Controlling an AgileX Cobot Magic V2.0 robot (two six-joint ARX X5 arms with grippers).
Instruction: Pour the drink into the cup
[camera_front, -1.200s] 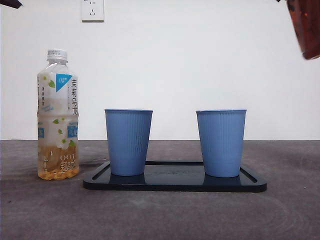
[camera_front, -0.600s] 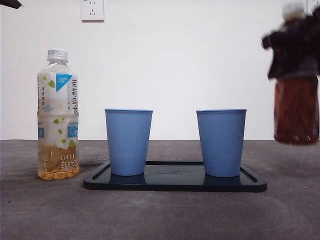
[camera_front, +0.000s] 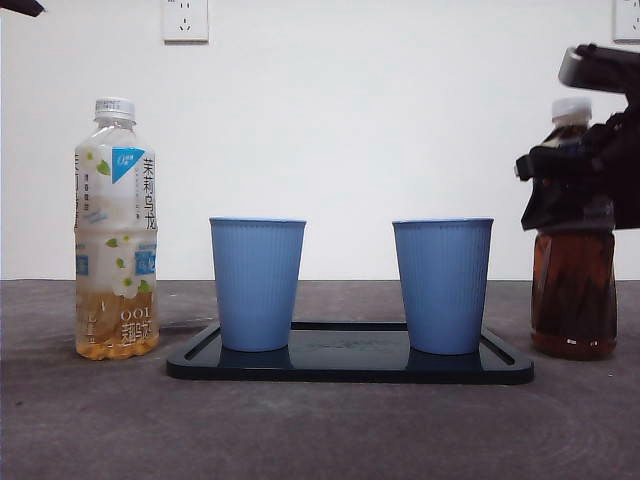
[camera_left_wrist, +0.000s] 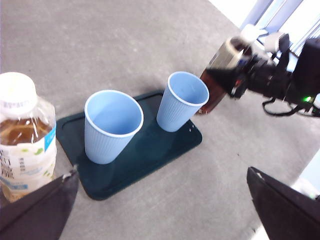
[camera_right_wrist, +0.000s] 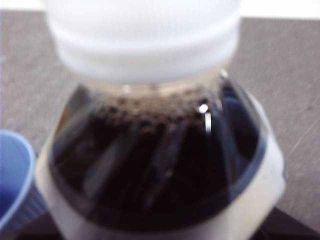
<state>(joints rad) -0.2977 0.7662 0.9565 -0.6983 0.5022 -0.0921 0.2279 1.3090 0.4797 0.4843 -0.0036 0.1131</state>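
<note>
We saw the right hand (camera_front: 575, 185) clamped around the dark tea bottle (camera_front: 573, 300), which stood upright on the worktop (camera_front: 320, 430) just beside the nearer blue cup (camera_front: 442, 285). The left hand (camera_left_wrist: 165, 210) hung open, well apart from it.

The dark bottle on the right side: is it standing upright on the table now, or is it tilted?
Upright. In the front view the dark bottle stands vertical, base on the table, white cap on top, right gripper around its upper part.
</note>
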